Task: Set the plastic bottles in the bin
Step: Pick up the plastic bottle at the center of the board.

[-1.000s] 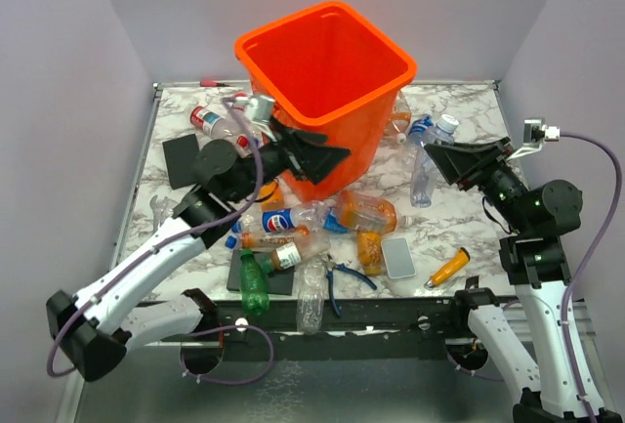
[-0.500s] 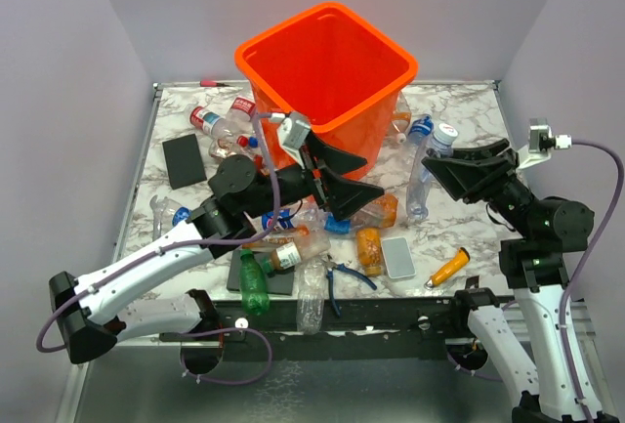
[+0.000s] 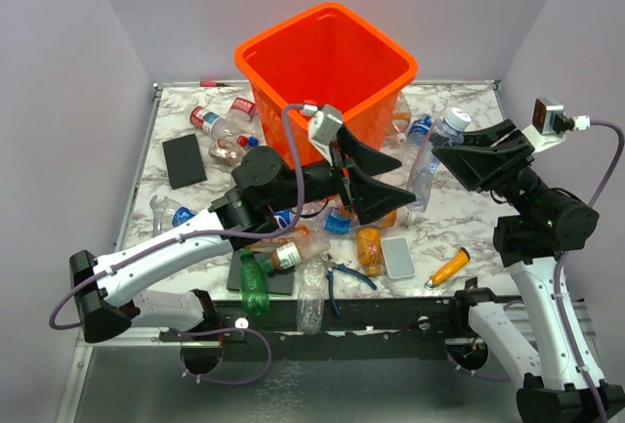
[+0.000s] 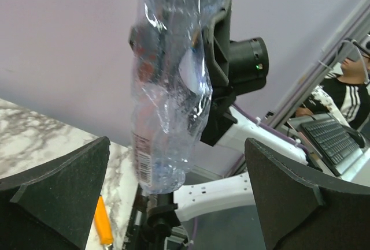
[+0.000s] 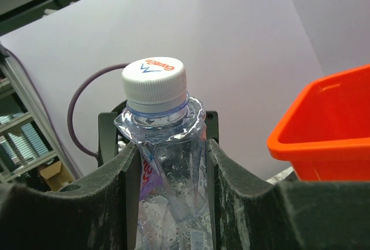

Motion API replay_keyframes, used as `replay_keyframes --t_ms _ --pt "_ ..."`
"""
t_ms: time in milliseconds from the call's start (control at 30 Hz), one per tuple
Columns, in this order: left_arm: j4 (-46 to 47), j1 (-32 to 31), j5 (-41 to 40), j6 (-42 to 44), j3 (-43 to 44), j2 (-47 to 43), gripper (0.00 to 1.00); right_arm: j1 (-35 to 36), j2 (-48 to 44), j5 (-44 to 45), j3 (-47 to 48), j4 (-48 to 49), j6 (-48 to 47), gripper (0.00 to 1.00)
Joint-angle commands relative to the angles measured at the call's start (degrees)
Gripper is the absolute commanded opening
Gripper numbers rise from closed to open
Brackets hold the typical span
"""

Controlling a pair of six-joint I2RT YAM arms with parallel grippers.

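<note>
A crushed clear bottle (image 5: 170, 192) was clamped in the right gripper (image 5: 170, 157), raised for the orange bin (image 5: 324, 129) ahead; the left gripper (image 4: 176, 146) was spread wide, empty.

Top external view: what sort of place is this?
Probably a robotics laboratory cell: white robot arms at a marble-patterned table, lilac wall panels around it; the left wrist view shows a person at a black keyboard.
</note>
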Motion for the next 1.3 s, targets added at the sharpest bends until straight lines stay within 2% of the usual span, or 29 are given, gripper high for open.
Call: replay_keyframes --t_ms 0,367,500,633,700,767,833,933,1000,1133,1267 --pt "0.3 -3.9 1.2 1.9 4.0 3.0 0.99 0.7 1.0 -1.5 3.0 6.9 4.3 0.27" --pt "-1.2 -7.3 -3.0 6.0 6.3 7.3 0.97 1.1 0.4 -1.6 2.2 5.9 4.0 0.27" --pt "-1.2 -7.6 -3.3 6.8 6.2 7.4 0.78 1.1 0.1 -1.7 2.0 4.9 3.4 0.27" --pt "-1.5 -7.8 -4.3 7.1 5.9 7.3 0.55 1.2 0.0 -2.1 2.4 3.4 2.8 0.30" --pt "-1.6 -7.8 -4.6 7.2 5.8 7.2 0.47 1.2 -0.1 -2.2 2.9 1.7 2.2 0.36" --pt "-1.6 -7.9 -4.9 7.5 5.8 7.0 0.40 1.2 -0.1 -2.7 3.9 -0.8 1.1 0.52" --pt "-1.6 -7.9 -5.1 7.8 5.6 6.6 0.34 1.3 -0.2 -3.5 5.4 -3.6 -0.3 0.74" --pt "-1.6 -7.9 -6.6 8.4 4.9 5.6 0.26 1.4 -0.5 -4.1 9.6 -11.1 -4.8 0.90" --pt "-2.0 -7.9 -7.7 8.7 4.3 4.6 0.21 1.6 -0.6 -4.2 13.4 -17.2 -9.2 0.94" --pt "-5.6 -7.9 -9.6 10.4 3.4 2.4 0.10 2.1 -0.2 -1.9 21.7 -29.8 -18.4 0.96" --pt "-9.0 -7.9 -10.5 12.0 1.8 0.4 0.01 3.0 2.4 1.9 27.9 -40.7 -24.7 0.90"
